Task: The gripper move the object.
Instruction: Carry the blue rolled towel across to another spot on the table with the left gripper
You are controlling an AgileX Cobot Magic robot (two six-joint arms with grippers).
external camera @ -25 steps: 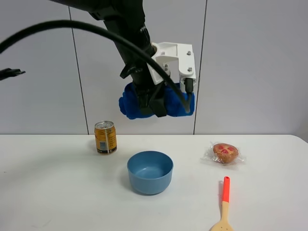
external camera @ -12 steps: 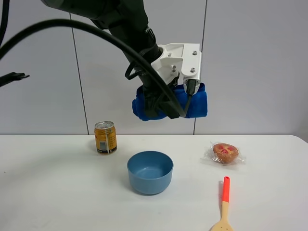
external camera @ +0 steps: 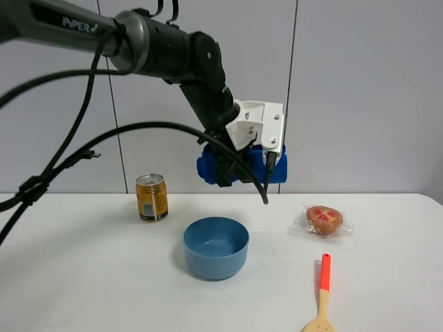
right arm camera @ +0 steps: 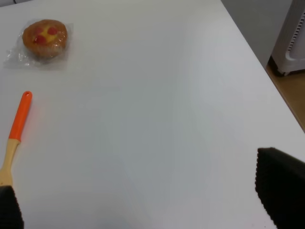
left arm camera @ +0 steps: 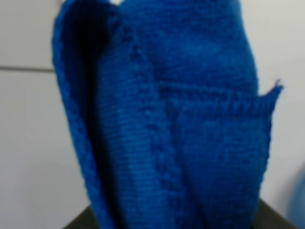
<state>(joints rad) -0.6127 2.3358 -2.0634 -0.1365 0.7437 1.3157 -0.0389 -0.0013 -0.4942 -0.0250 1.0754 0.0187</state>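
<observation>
Left hand grips cloth aloft, 12 o'clock of bowl. Pickup looks done; set-down likely remains. Right hand open, empty.

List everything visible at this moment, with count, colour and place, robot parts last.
blue knitted cloth: 1, blue, held in the air above the table, behind the bowl
gold drink can: 1, gold-orange, upright, left of the bowl
blue round bowl: 1, blue, table centre, nothing seen inside
plastic-wrapped round pastry: 1, brown with red spots, right of the bowl
wooden spoon with orange handle: 1, lying flat, front right
white table: 1, white, under everything
left gripper: 1, white mount on black arm, closed on the cloth
right gripper: 1, black fingertips apart, over the table's right side
</observation>
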